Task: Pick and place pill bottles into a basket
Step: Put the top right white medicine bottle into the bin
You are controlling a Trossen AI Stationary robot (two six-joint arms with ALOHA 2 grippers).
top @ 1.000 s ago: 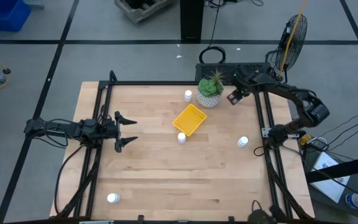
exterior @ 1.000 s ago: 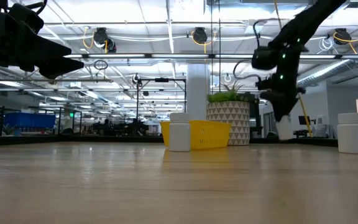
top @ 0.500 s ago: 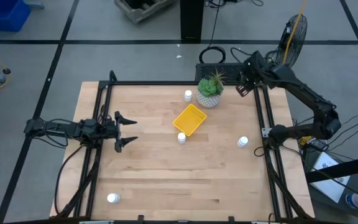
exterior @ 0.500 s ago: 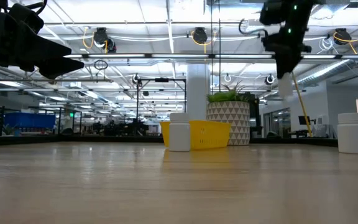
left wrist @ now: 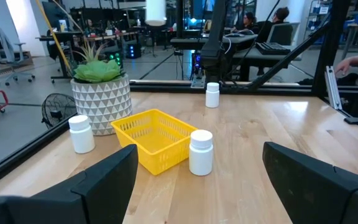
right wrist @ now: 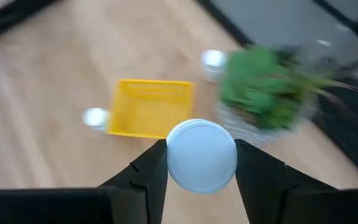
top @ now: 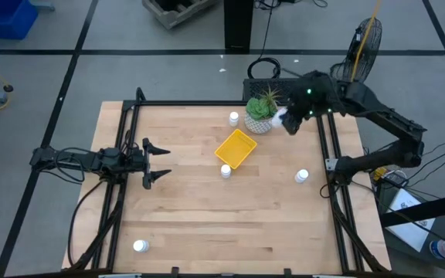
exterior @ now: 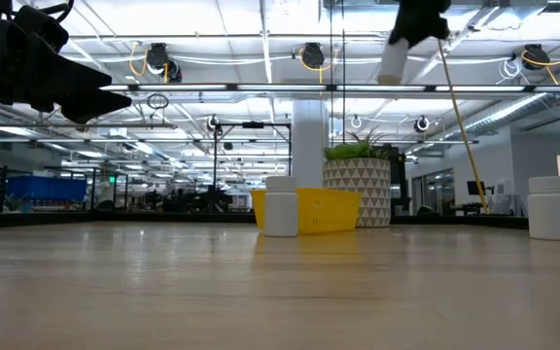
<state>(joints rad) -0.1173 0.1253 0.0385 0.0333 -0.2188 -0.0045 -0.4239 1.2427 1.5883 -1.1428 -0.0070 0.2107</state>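
On the wooden bench [top: 207,216], the right gripper [right wrist: 201,163] carries a bottle [right wrist: 201,155] clamped high beside the plant [top: 261,113]; the basket [top: 236,148] lies at its eight o'clock. Next: swing over, release. Left gripper [top: 157,161] waits, spread wide.

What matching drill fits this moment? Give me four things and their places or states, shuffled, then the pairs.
Things:
1. right claw
2. left claw
3. yellow basket
4. potted plant

States or places:
A. open, waiting at the table's left side
B. empty, near the table's middle
C. shut on a pill bottle, raised beside the plant
D. standing at the table's far edge

Pairs: 1-C, 2-A, 3-B, 4-D
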